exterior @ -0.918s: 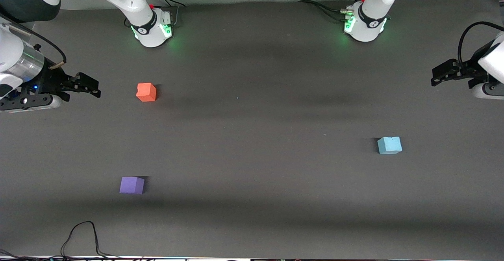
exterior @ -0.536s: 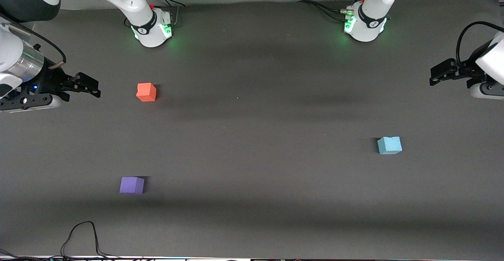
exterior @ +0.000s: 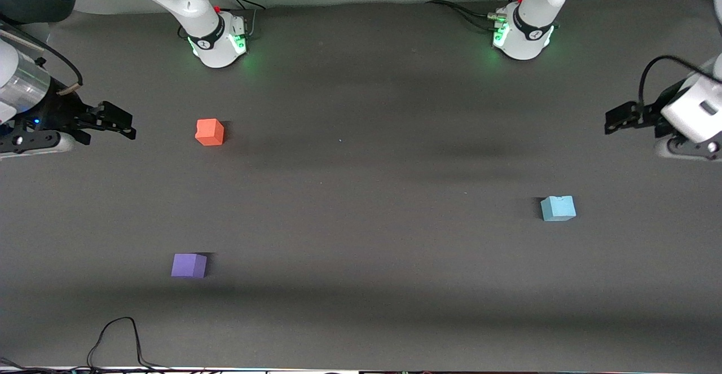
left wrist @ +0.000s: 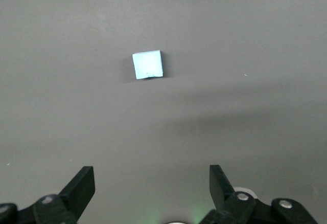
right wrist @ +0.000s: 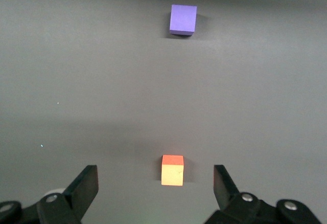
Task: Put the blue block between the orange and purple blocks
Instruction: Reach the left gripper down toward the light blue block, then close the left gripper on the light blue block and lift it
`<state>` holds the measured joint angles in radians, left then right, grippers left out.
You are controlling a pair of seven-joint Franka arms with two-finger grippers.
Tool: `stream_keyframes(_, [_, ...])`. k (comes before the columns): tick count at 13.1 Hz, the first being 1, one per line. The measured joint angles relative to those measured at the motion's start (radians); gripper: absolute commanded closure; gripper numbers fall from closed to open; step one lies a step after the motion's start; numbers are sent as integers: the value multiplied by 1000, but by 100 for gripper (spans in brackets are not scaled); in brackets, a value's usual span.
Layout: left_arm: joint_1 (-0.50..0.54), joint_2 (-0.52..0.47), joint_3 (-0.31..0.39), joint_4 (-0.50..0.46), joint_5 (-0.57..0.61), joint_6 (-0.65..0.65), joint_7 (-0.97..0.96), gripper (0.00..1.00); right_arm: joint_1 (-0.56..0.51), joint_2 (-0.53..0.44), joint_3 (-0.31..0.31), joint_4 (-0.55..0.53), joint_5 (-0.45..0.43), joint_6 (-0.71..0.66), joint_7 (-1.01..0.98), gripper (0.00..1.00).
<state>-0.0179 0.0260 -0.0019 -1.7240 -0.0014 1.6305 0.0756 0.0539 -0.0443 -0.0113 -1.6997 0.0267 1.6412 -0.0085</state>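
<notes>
Resting toward the left arm's edge, blue block (exterior: 558, 209), orange block (exterior: 210, 132) and purple block (exterior: 189, 265) toward the right arm's edge, purple nearer the camera, left gripper (exterior: 619, 117) and right gripper (exterior: 115, 120) raised at the edges, fingers spread, empty.

Colours on the dark grey counter (exterior: 361, 284)
Light sky-blue block (exterior: 558, 208), orange-red block (exterior: 210, 132), violet-purple block (exterior: 189, 265). White arms, black fingers (left wrist: 82, 185), green lights at both bases. All plain, no patterns.
</notes>
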Motion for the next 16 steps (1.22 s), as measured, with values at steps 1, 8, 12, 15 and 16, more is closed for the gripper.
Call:
stream_keyframes(1, [1, 6, 0, -51, 0, 63, 0, 0, 0, -1, -7, 1, 0, -3, -1, 0])
stream_keyframes(8, [14, 181, 2, -293, 2, 551, 4, 0, 0, 37, -9, 68, 0, -7, -2, 0])
stream_keyframes(12, [42, 315, 3, -295, 9, 732, 8, 0, -1, 43, -19, 91, 0, -11, -2, 0])
stream_keyframes(15, [42, 425, 0, -296, 9, 829, 8, 0, -2, 44, -41, 123, 0, -52, -3, 0])
stream_keyframes(16, [42, 450, -3, -295, 9, 844, 8, 0, -2, 44, -43, 127, 0, -60, -4, 0])
